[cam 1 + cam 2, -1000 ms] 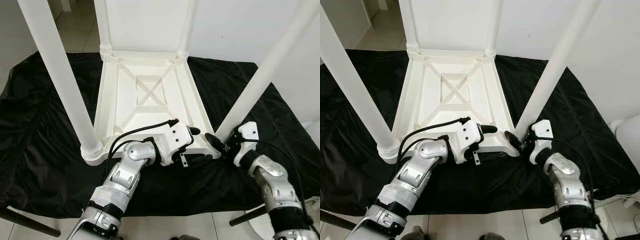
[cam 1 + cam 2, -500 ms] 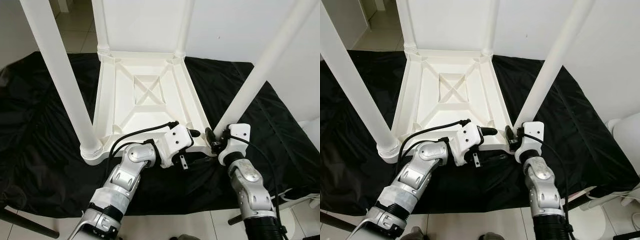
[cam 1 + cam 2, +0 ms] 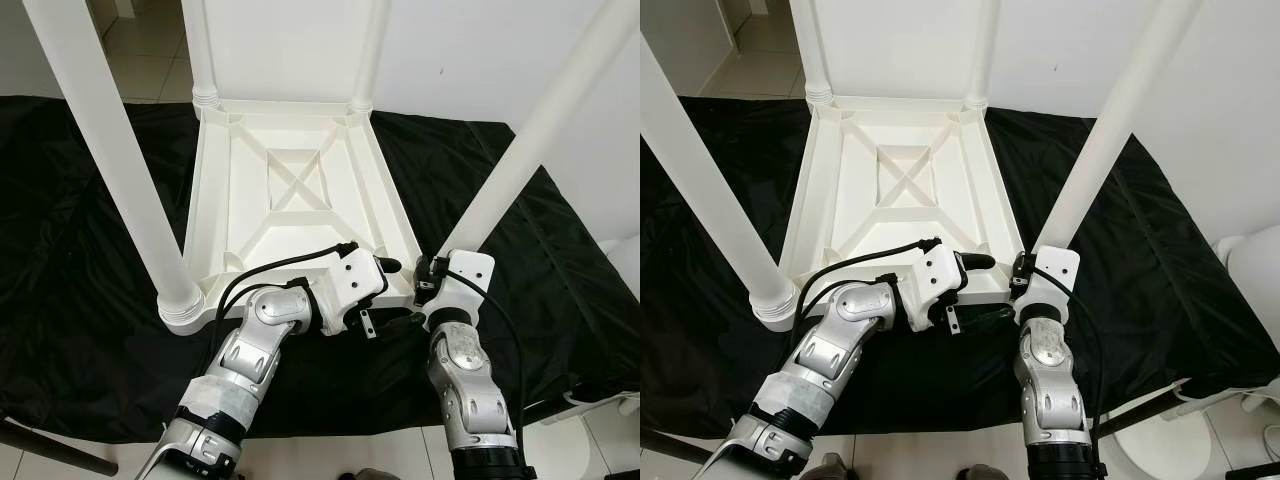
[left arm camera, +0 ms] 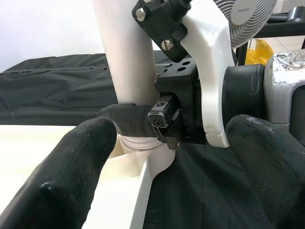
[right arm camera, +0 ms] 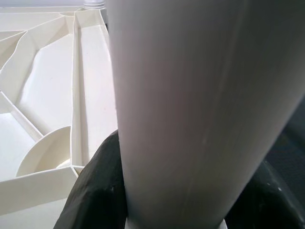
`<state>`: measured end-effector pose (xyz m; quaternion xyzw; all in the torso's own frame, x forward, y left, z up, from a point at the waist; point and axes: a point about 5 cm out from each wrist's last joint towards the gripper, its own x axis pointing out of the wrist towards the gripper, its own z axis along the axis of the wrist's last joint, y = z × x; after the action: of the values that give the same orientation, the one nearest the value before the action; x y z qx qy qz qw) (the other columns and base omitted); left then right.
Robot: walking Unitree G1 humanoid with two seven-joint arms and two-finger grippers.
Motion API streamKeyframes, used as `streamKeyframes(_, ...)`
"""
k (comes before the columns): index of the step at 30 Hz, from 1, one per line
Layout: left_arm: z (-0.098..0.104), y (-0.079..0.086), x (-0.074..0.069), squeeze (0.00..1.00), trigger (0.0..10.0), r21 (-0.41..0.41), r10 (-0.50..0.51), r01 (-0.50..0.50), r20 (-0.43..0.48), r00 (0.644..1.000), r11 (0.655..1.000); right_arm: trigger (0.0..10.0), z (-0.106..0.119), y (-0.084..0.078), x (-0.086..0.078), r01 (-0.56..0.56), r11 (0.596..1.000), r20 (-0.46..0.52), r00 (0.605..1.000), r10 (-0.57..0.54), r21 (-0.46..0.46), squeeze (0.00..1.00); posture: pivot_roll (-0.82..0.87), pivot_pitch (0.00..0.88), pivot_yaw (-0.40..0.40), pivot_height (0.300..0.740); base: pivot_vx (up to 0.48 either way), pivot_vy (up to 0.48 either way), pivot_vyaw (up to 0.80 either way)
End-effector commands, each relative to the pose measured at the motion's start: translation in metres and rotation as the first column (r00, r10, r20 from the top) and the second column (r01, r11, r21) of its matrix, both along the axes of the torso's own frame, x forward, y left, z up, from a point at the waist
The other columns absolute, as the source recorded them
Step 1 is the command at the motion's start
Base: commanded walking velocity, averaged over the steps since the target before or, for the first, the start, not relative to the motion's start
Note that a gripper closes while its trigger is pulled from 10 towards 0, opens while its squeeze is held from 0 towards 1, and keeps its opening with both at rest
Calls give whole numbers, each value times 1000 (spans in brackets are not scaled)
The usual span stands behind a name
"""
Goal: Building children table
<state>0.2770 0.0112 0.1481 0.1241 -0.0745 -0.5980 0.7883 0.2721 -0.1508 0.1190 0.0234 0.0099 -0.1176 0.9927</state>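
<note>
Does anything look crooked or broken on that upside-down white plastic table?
Nothing stands out. The white plastic table lies upside down on the black cloth, four legs in their corners; the right gripper clasps the near right leg.

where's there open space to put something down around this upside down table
Bare black cloth lies left of the tabletop, and more lies right of the near-right leg. The near-right corner is crowded: right gripper clamps that leg, left gripper beside it.

both pincers [image 3: 392,296] [image 3: 428,282] at upturned table's [image 3: 290,190] near edge
</note>
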Motion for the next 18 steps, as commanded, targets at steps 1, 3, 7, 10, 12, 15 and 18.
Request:
streamKeyframes(1,-1,0,3,0,10000,-19,95,-96,-3,995,995,10000,-11,7,-4,14,999,-61,998,-12,31,0,12,0,-69,740,0,0,0)
streamKeyframes(3,-1,0,3,0,10000,-19,95,-95,-3,996,995,10000,-9,5,-5,4,999,-52,999,-1,45,0,11,0,-69,740,0,0,0)
streamKeyframes(7,-1,0,3,0,10000,-18,94,-95,-3,996,995,10000,-8,3,-6,-20,998,-40,999,22,57,902,12,0,-69,740,0,0,0)
streamKeyframes(10,-1,0,3,0,10000,-17,95,-95,-2,995,995,10000,-7,1,-7,-99,993,-28,995,101,60,1000,12,0,-69,740,0,0,0)
streamKeyframes(12,-1,0,3,0,10000,-16,96,-96,-1,995,995,10000,-4,-3,-9,-149,988,-11,989,150,35,1000,10,0,-69,740,0,0,0)
streamKeyframes(15,-1,0,3,0,10000,-15,93,-93,0,996,996,10000,-1,-19,-16,-317,947,-2,948,317,-49,0,8,0,-68,740,0,0,0)
streamKeyframes(18,-1,0,3,0,10000,-15,92,-92,1,996,996,10000,0,-26,-18,-367,927,-9,930,368,-79,0,8,0,-68,740,0,0,0)
